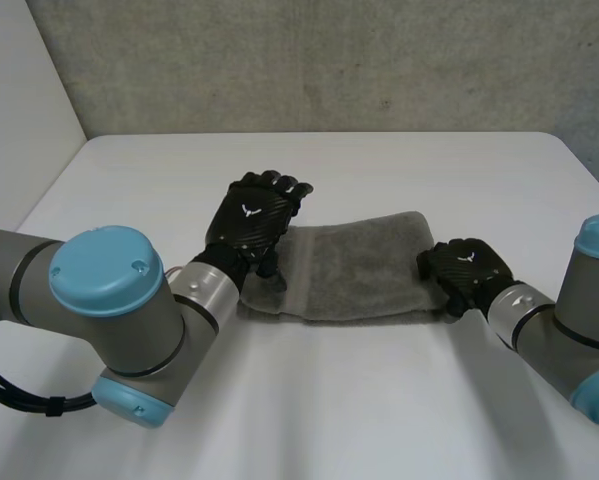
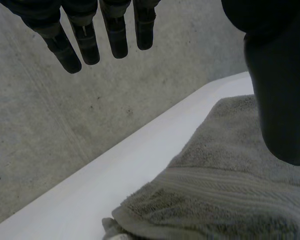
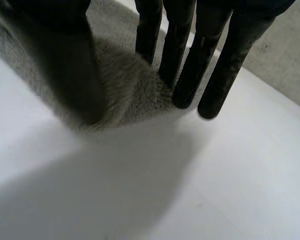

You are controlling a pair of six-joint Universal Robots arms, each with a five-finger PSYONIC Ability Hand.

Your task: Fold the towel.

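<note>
The white table point(image 1: 379, 400) carries one grey towel point(image 1: 364, 265), lying flat as a folded band near its centre, long edges running from nine o'clock to three o'clock, with tabletop showing toward twelve and six.

the towel point(image 1: 354, 265) is grey terry cloth, folded into a long, narrow band that lies flat on the white table point(image 1: 379, 400), about in its middle. it runs from side to side, with its right end a little farther back than its left. its near long edge looks thick and layered. in the left wrist view the towel point(image 2: 230, 185) shows a flat woven stripe across the pile near its end, and a lower layer peeks out at the corner. in the right wrist view the towel's point(image 3: 124, 85) other end is rounded and soft.
</note>
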